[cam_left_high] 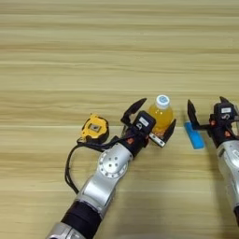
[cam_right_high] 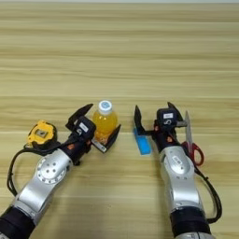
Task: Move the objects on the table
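While the task names no goal, the left pincer [cam_right_high: 93, 128] stands with its fingers spread apart around the base of the orange-juice bottle [cam_right_high: 104, 122], one finger at the bottle's 9 o'clock and the other at its 4 o'clock; whether they touch it I cannot tell. The bottle stands upright on the surface [cam_right_high: 116, 51]. At its 8 o'clock, well apart, lies the tape measure [cam_right_high: 41, 133]. The right pincer [cam_right_high: 154, 122] is also parted, empty, with the blue bar [cam_right_high: 142, 142] lying just beside its left finger. Red-handled scissors [cam_right_high: 191, 144] lie at the bar's 3 o'clock. By my judgement nothing is moved yet: the bottle looks next to be gripped, everything else is left
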Robot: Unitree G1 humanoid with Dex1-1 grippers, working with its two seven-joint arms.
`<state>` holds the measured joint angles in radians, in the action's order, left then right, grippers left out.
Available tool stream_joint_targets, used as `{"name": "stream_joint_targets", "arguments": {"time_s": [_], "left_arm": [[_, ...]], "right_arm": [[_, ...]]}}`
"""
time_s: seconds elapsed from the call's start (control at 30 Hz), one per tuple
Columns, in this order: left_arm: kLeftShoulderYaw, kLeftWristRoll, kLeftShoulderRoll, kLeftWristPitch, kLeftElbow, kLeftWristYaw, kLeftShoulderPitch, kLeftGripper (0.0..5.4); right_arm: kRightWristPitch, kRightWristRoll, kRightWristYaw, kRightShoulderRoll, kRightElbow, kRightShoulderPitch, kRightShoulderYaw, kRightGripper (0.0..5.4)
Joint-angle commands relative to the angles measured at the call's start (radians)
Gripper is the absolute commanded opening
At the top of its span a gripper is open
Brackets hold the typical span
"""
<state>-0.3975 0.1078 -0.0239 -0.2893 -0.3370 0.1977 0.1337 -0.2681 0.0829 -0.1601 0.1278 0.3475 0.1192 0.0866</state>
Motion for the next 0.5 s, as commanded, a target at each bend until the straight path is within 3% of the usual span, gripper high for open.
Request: {"name": "stream_joint_targets", "arguments": {"time_s": [0.03,0.23,0.5], "left_arm": [[-0.007,-0.004,-0.044,-0.002,-0.005,0.004,0.007,5.40],[-0.021,-0.009,-0.049,-0.008,-0.010,0.019,0.005,5.40],[-0.021,-0.023,-0.052,-0.016,-0.009,0.042,0.003,4.56]], "right_arm": [[0.018,-0.001,0.002,-0.001,-0.018,-0.002,-0.001,5.38],[0.018,-0.002,0.004,-0.002,-0.015,0.002,-0.002,5.38],[0.017,-0.003,0.004,-0.002,-0.010,0.005,-0.001,5.40]]}}
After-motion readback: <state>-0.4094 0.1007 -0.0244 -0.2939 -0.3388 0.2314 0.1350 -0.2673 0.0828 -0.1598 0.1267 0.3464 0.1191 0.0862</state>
